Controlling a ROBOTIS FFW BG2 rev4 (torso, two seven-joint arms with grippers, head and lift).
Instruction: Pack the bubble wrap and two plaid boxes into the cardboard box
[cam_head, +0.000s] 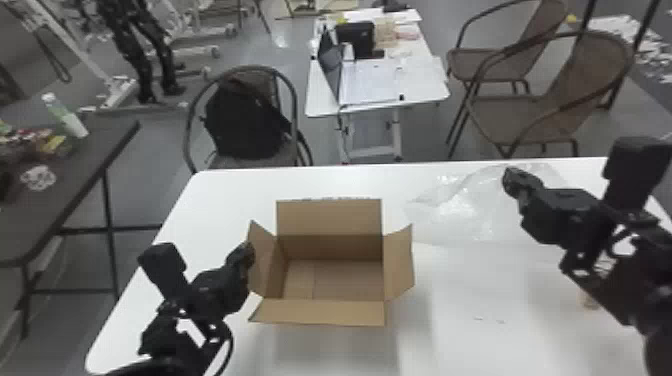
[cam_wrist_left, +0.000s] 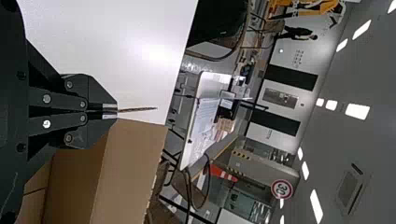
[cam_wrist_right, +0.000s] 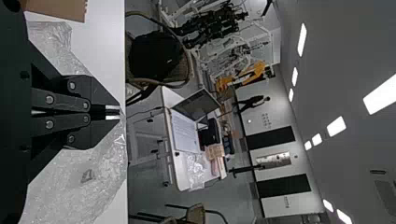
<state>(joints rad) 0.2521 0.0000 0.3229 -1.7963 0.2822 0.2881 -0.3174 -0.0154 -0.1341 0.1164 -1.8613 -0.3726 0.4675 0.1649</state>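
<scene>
The left arm rises from the bottom edge of the head view and leans inward, bringing the left gripper (cam_head: 247, 252) to the cardboard box's left flap (cam_head: 261, 265). Its fingers are closed on that flap — in the left wrist view the board is a thin brown edge between the tips.

The cardboard box (cam_head: 331, 217) stands upright on the smooth white desk (cam_head: 235, 192), its four flaps spread around a rectangular opening; plain brown board, with a straight seam across the floor inside.

Just right of it hangs the bubble wrap (cam_head: 460, 207), a clear, crinkled sheet with shiny highlights. The right arm comes in from the right edge, slanting forward and inward, with the right gripper (cam_head: 515, 182) over the wrap's far part. Its fingers are narrow, a slit between them — I cannot tell whether they touch the film.

A tan thing (cam_head: 589, 300) sits mostly hidden behind the right arm.
</scene>
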